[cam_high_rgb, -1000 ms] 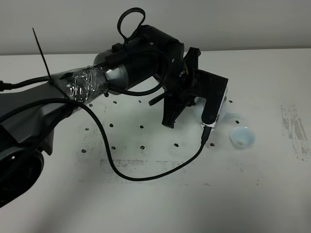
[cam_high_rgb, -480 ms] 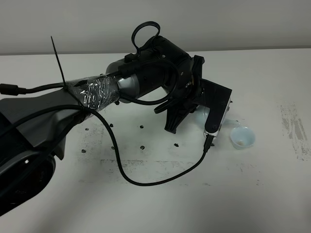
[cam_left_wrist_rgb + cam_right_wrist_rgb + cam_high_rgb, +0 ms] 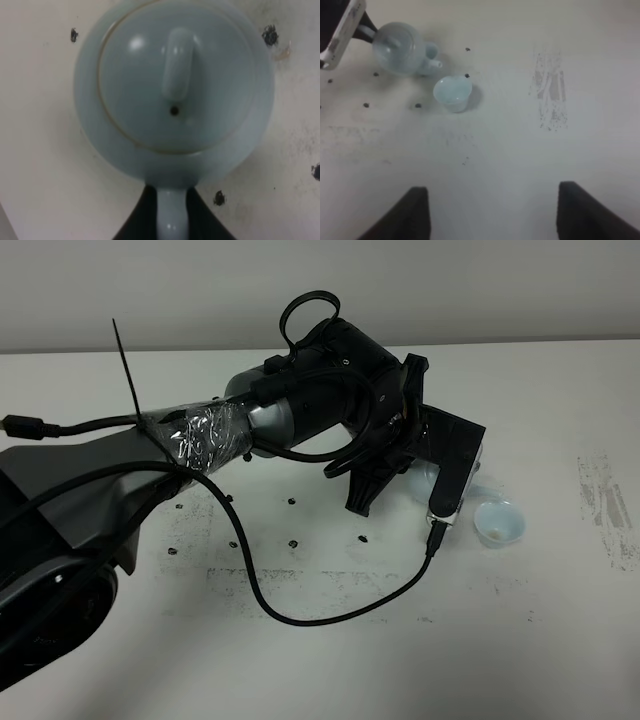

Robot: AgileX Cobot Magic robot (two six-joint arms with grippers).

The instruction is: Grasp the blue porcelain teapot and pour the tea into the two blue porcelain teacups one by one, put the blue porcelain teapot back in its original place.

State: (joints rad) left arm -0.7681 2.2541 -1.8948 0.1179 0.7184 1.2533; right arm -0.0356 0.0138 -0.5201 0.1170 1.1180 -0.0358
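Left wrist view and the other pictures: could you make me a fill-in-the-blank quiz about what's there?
The left gripper is shut on the ____ of the pale-blue glossy porcelain teapot.
The small pale-blue handleless porcelain teacup stands ____, not tipped over.
The right gripper is ____, holding nothing.
Missing words: handle; upright; open.

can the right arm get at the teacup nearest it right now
Probably yes: the right gripper hangs open and nothing stands between it and that teacup; the teapot, in the left gripper, sits beyond it.
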